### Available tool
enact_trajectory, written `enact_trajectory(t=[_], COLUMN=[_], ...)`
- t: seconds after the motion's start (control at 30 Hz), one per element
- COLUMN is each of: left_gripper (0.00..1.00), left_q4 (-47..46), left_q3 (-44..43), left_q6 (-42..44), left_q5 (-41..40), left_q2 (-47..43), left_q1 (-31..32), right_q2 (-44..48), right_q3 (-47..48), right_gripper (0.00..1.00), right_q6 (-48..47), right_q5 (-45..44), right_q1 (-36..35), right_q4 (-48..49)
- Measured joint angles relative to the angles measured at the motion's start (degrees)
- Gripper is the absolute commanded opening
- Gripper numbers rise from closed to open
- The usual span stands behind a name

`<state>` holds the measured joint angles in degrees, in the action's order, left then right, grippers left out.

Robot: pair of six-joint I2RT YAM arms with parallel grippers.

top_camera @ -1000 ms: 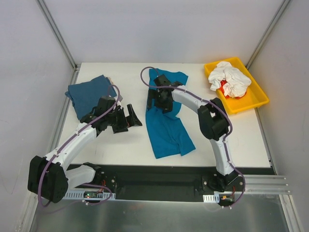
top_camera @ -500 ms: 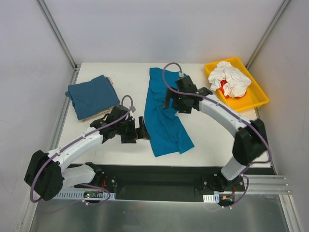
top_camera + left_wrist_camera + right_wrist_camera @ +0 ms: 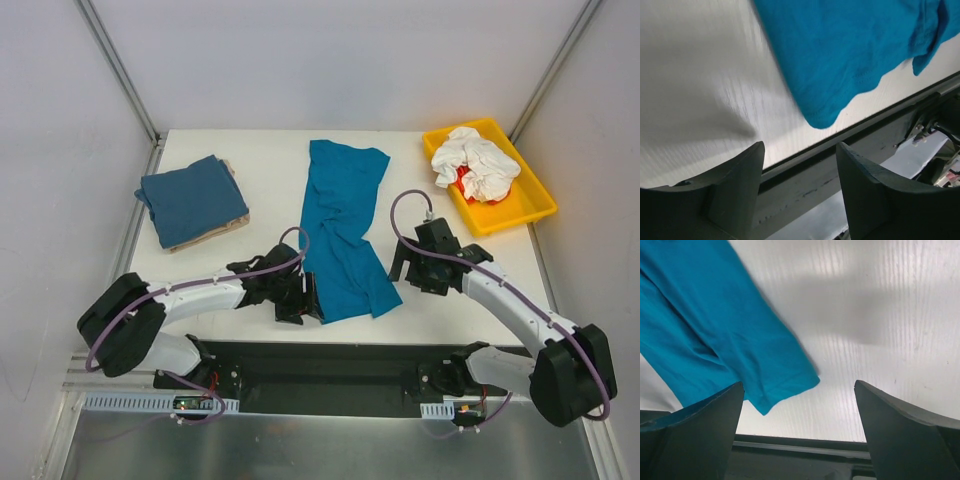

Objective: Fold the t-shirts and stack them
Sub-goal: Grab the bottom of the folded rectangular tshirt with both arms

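The bright teal-blue t-shirt [image 3: 340, 230] lies as a long narrow strip down the middle of the table, its hem toward the near edge. The slate-blue t-shirt [image 3: 190, 198] lies folded at the far left on top of the beige one [image 3: 222, 229], of which only an edge shows. My left gripper [image 3: 310, 300] is open and empty, low by the teal shirt's near-left hem corner [image 3: 822, 117]. My right gripper [image 3: 401, 266] is open and empty just right of the near-right hem corner [image 3: 790, 385]. Neither gripper touches the cloth.
A yellow tray [image 3: 515, 215] at the far right holds crumpled white cloth [image 3: 475, 165] with a bit of red under it. The table's near edge and black rail [image 3: 865, 135] lie right below both grippers. White walls close in the left, back and right.
Both arms have swung from mid-table toward the near edge. The right gripper left the shirt's upper part. The teal shirt lies about as before. The left gripper moved right to the hem corner.
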<state>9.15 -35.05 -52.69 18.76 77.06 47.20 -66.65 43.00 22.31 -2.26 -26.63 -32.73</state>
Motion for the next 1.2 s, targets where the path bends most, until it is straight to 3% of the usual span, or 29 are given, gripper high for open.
enact_trajectory(t=[0.27, 0.43, 0.53, 0.67, 0.77, 1.0, 1.2], left_gripper=[0.35, 0.0, 0.0, 0.0, 0.0, 0.0, 0.0], left_q4=[-4.7, -6.2, -6.6, -6.8, -6.9, -7.4, -7.4], left_q3=[-2.1, -3.2, -3.7, -3.8, -3.5, -1.4, -1.2], left_q6=[-3.1, -4.3, -4.7, -4.7, -5.0, -6.0, -6.5], left_q5=[0.3, 0.3, 0.3, 0.2, 0.2, 0.1, 0.1], left_q2=[7.9, 10.9, 12.0, 12.0, 11.9, 10.0, 9.8], left_q1=[0.1, 0.5, 0.9, 1.2, 1.2, 1.2, 1.2], right_q2=[3.6, 3.3, 2.1, 0.1, -1.8, -6.2, -8.6], right_q3=[-4.6, -6.4, -7.1, -7.7, -7.7, -8.3, -8.6], right_gripper=[0.97, 0.98, 0.93, 0.68, 0.56, 0.4, 0.19], right_q6=[0.0, -0.1, -0.2, -0.8, -1.2, -1.8, -2.1], right_q5=[0.6, 3.1, 5.8, 9.3, 11.3, 14.0, 14.3], right_q1=[1.7, 3.3, 4.2, 4.7, 4.8, 4.9, 5.0], right_q4=[0.2, 1.2, 3.2, 4.9, 6.2, 7.8, 8.2])
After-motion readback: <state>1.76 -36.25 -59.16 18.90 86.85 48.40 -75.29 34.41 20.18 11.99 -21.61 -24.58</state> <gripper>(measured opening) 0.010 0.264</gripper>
